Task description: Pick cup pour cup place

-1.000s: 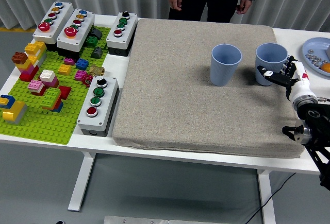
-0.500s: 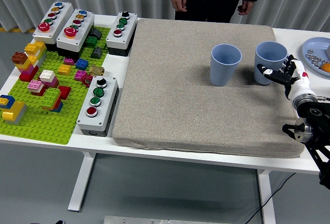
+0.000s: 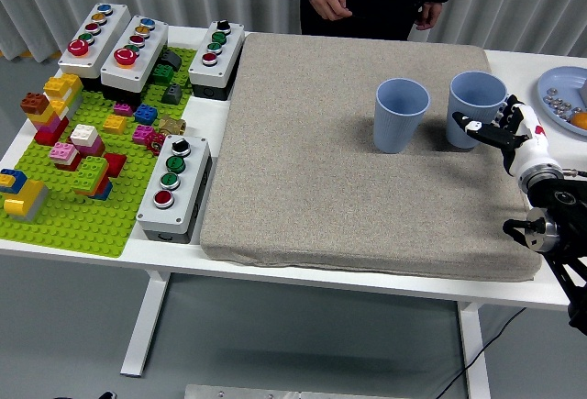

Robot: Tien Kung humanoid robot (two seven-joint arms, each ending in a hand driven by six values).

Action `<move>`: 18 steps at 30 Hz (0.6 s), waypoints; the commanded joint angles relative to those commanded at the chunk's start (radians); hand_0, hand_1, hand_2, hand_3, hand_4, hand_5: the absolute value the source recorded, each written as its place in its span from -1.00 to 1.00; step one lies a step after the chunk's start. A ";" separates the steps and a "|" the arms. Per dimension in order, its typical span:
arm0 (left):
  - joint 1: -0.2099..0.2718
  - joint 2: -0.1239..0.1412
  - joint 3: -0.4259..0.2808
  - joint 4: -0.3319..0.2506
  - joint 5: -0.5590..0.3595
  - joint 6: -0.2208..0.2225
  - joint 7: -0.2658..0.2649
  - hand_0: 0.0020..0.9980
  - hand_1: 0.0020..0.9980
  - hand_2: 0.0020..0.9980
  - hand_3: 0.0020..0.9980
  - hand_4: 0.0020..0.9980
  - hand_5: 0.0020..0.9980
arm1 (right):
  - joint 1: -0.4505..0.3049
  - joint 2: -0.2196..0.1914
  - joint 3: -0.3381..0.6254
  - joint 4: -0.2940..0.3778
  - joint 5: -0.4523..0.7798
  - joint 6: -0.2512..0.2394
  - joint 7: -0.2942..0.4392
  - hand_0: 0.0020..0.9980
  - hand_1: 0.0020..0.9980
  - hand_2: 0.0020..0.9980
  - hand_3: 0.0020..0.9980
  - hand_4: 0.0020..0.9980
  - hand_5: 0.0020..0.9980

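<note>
The right hand (image 3: 503,130) does not grip the right cup (image 3: 476,109) (fingers at its side), so you risk tipping it.

Your right hand (image 3: 503,129) hid the near cup's (image 3: 475,105) lower right side; the plate (image 3: 556,86) ran off the right edge.
</note>
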 joint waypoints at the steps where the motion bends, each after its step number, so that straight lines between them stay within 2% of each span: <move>1: 0.000 0.000 0.000 0.000 0.000 0.000 0.000 0.57 0.58 0.71 0.46 0.02 0.97 | 0.000 0.000 0.000 0.000 -0.001 0.002 -0.002 0.84 0.63 0.61 0.68 0.68 -0.61; 4: -0.001 0.000 0.003 0.000 -0.003 0.000 -0.001 0.57 0.58 0.71 0.46 0.02 0.97 | -0.001 0.000 0.002 0.000 -0.004 0.012 -0.009 0.84 0.63 0.61 0.68 0.68 -0.61; 5: -0.001 0.000 0.003 0.000 -0.003 0.000 0.000 0.57 0.58 0.71 0.46 0.02 0.97 | -0.001 0.000 0.002 0.000 -0.003 0.015 -0.011 0.85 0.67 0.78 0.75 0.71 -0.55; 18: 0.002 0.000 0.004 0.000 -0.002 0.000 0.000 0.57 0.58 0.71 0.46 0.02 0.97 | -0.002 0.000 0.009 -0.003 -0.020 0.046 -0.026 0.88 0.71 0.85 0.83 0.73 -0.51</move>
